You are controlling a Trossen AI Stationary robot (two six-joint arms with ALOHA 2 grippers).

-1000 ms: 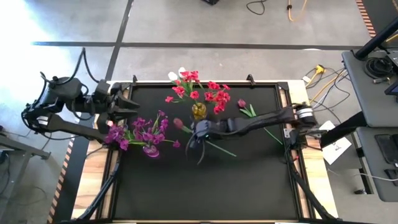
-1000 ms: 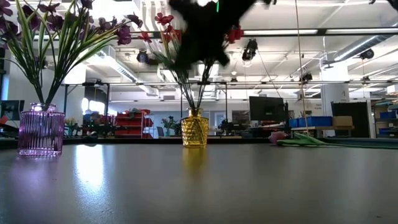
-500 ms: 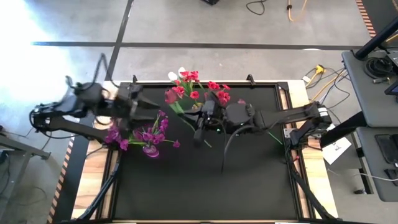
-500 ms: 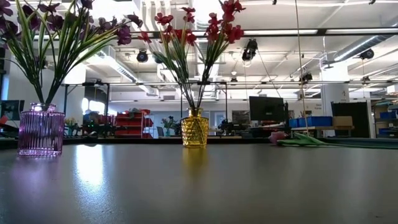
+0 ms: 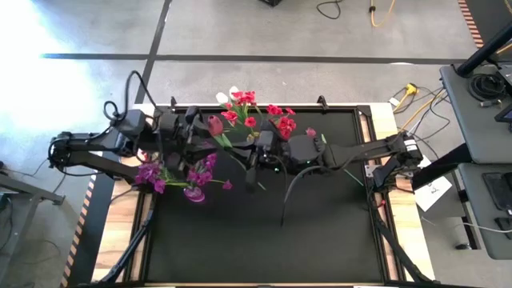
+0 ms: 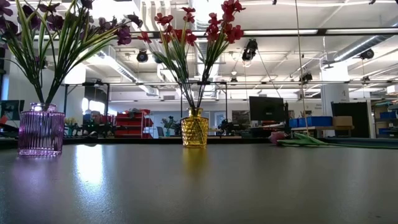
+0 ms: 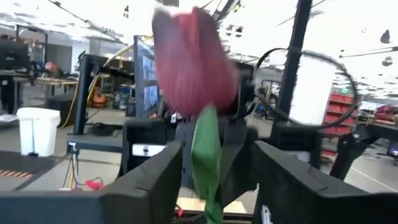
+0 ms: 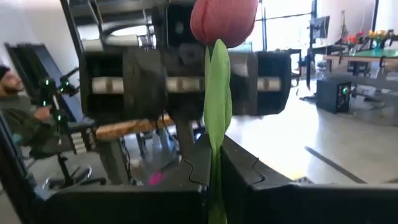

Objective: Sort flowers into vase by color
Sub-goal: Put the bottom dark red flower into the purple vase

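A pink bud flower (image 5: pixel 214 124) on a green stem is held up in the air over the table's middle. My right gripper (image 5: pixel 254 156) is shut on its stem. My left gripper (image 5: pixel 202 134) reaches in from the table's left and is open. Its fingers stand on either side of the leaf (image 7: pixel 206 155) just under the bud (image 7: pixel 194 62), apart from it. The purple bunches stand in a purple vase (image 6: pixel 40 129). The red ones stand in a yellow vase (image 6: pixel 195 129). My right gripper pinches the green stem (image 8: pixel 215 163) between its two fingers, at the lower part of the long leaf and well under the bud (image 8: pixel 224 18). The fingers reach about level toward the table's left and lie across the stem. The flower is lifted clear of the table, bud uppermost, leaning toward my left arm.
White tulips (image 5: pixel 228 96) show at the far edge beside the red bunch (image 5: pixel 276 122). Another pink bud with green leaves (image 5: pixel 314 136) lies on the black mat right of the yellow vase. The mat's near half (image 5: pixel 264 240) is bare.
My right gripper has risen from the mat with the flower and tipped from pointing down to about level, so the flower is lifted clear. My left gripper has moved toward the table's right until the bud stands between its fingers.
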